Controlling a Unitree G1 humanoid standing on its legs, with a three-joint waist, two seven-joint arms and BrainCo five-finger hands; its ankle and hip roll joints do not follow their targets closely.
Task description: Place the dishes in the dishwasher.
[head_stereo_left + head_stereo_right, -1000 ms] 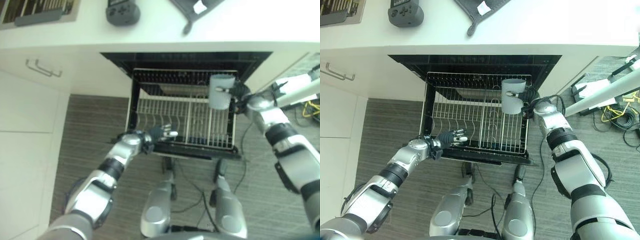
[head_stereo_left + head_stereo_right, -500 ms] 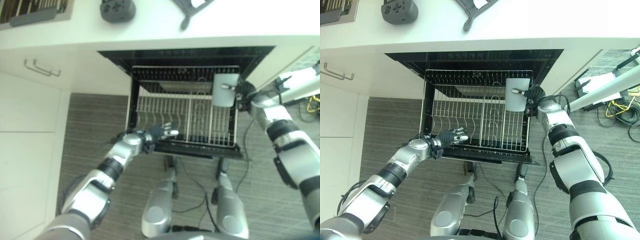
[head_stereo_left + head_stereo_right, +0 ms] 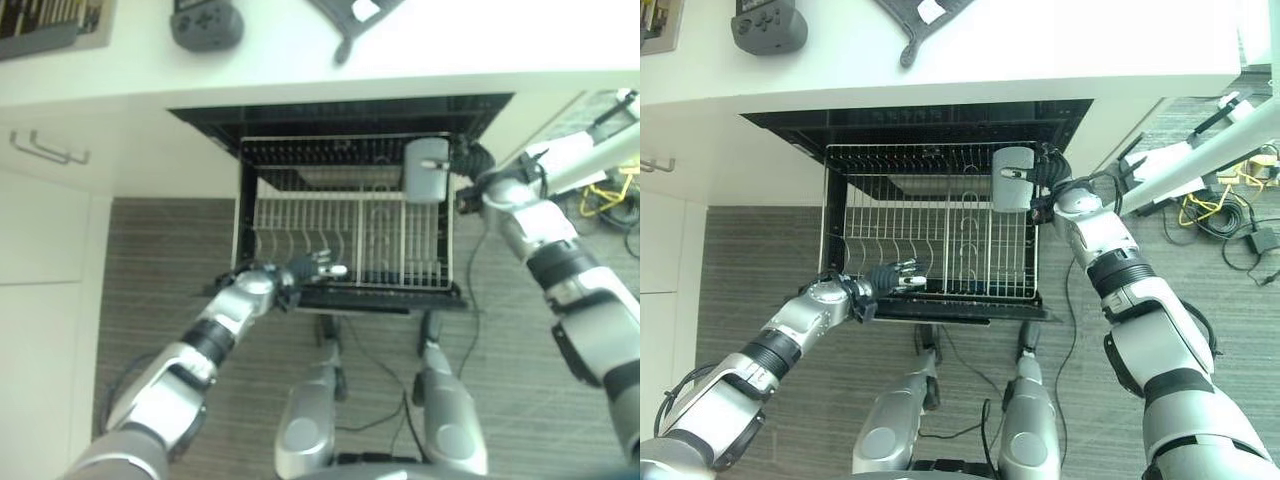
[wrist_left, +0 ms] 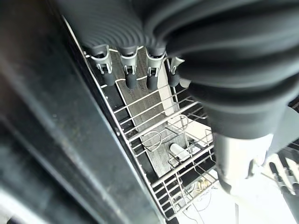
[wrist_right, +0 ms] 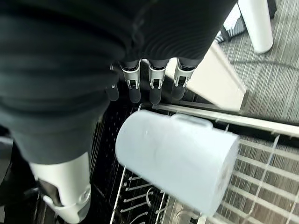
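Note:
A pale blue mug [image 3: 427, 172] lies tipped on its side over the back right corner of the pulled-out wire dishwasher rack [image 3: 930, 230]. My right hand [image 3: 1048, 172] is right beside it. In the right wrist view its fingers [image 5: 154, 88] are straight just above the mug [image 5: 177, 158] and its handle, the thumb standing apart from it. My left hand [image 3: 305, 270] rests open at the rack's front edge, its fingers [image 4: 128, 74] reaching over the wires. The rack holds no other dishes that I can make out.
The white counter runs above the dishwasher opening [image 3: 330, 115], with a dark controller [image 3: 205, 22], a grey cloth [image 3: 350, 18] and a cutlery tray [image 3: 40, 25] on it. A cabinet drawer handle [image 3: 48, 148] is at the left. A white stand [image 3: 1185, 165] and cables [image 3: 1220, 215] lie on the floor at the right.
The camera has shifted. The mug has gone with the right hand toward the rack's back right corner. The left hand stayed at the front edge.

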